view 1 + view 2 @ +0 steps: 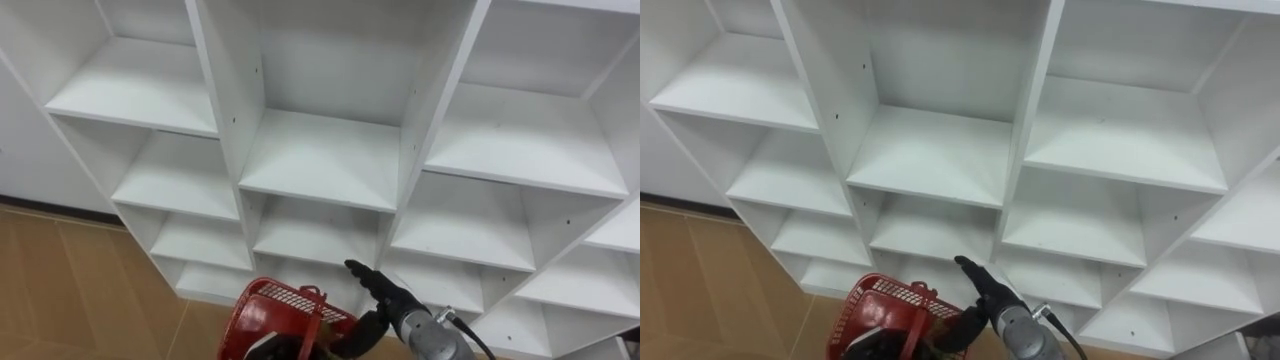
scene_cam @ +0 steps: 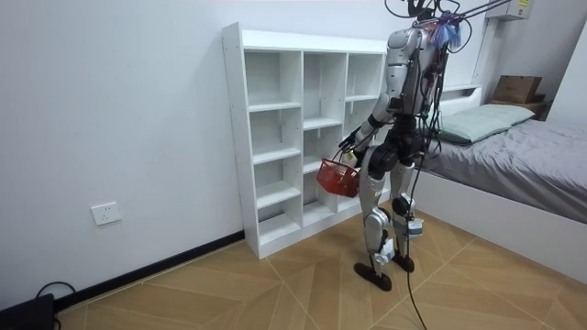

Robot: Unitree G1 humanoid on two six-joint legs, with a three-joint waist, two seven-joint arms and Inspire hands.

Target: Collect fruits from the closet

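Zero fruit visible on the shelves of the white closet; every bay in sight is bare. Red basket at 6 o'clock, contents unclear. Right hand, fingers straight, holding nothing, sits at the basket's 2 o'clock, pointing 11 o'clock toward the lower middle bay; likely the reaching hand.

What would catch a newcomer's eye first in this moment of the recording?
The white shelf unit stands against the wall right in front of the standing robot, and every compartment in view is bare. Low in front of the robot, the red basket stands out against all that white. Beside it the right hand points toward the lower middle shelves with straight fingers.
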